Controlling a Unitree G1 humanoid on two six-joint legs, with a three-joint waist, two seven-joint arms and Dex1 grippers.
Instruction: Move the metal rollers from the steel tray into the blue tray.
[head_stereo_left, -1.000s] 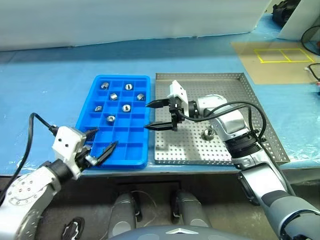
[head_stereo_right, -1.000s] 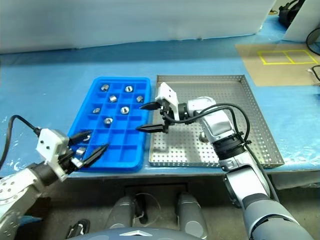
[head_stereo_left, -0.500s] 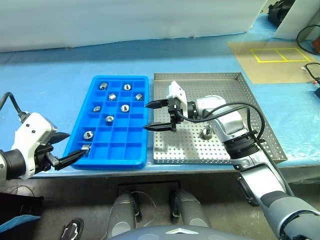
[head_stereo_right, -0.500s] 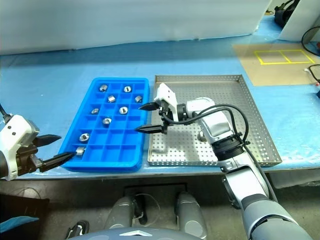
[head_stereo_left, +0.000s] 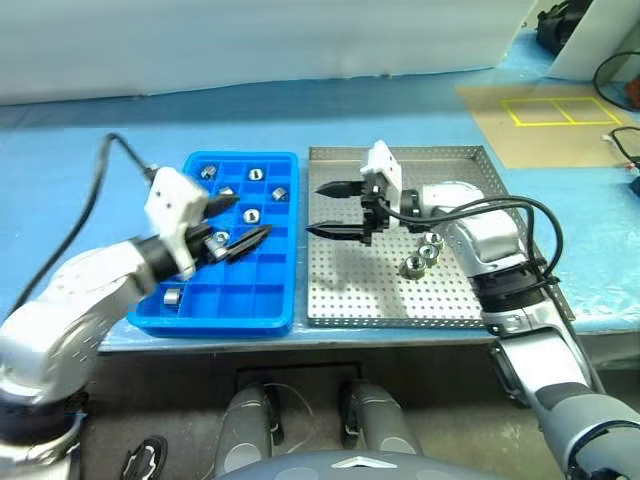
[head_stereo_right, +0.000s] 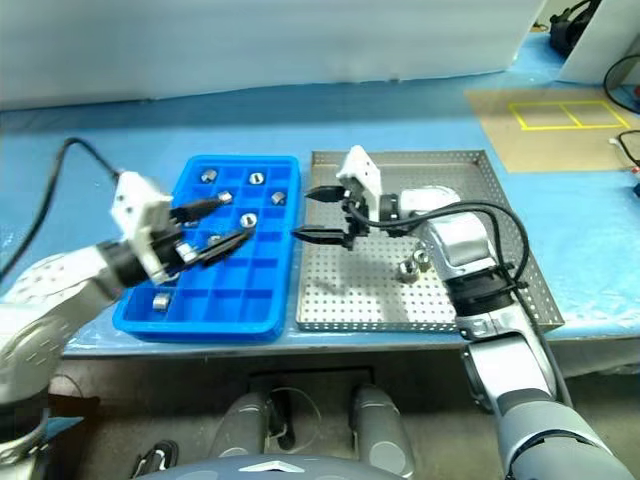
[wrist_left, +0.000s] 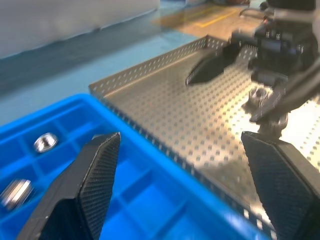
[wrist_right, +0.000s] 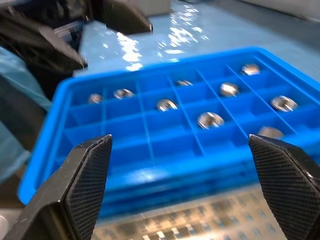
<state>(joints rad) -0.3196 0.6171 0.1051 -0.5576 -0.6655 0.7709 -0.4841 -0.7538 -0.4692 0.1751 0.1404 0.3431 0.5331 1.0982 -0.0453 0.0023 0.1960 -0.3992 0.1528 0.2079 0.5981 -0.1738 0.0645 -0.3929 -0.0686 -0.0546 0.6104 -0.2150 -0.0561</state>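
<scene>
1. We see both grippers spread and empty: the left gripper (head_stereo_left: 232, 222) hangs over the middle of the blue tray (head_stereo_left: 238, 310), and the right gripper (head_stereo_left: 334, 208) hangs over the left part of the steel tray (head_stereo_left: 470, 305), pointing toward the blue one.
2. The two sets of fingers are near each other across the trays' shared edge. If both arms move inward, we judge they could collide.
3. The left fingers hang well above filled compartments. A low sweep could knock a roller out of its cell.
4. The remaining rollers (head_stereo_left: 420, 258) lie together beside the right forearm, behind its fingertips. We think the arm must pull back to reach them, and its cable or wrist could nudge them away.
5. They lie touching or nearly so. A closing grip might catch one and send the others rolling.
6. Count: two trays, one blue and one steel.
7. Count: three rollers show in the steel tray.
8. Count: about eight rollers sit in the blue tray, including one (head_stereo_left: 172, 296) near its front left corner; the left gripper hides some cells, so we cannot be sure.
</scene>
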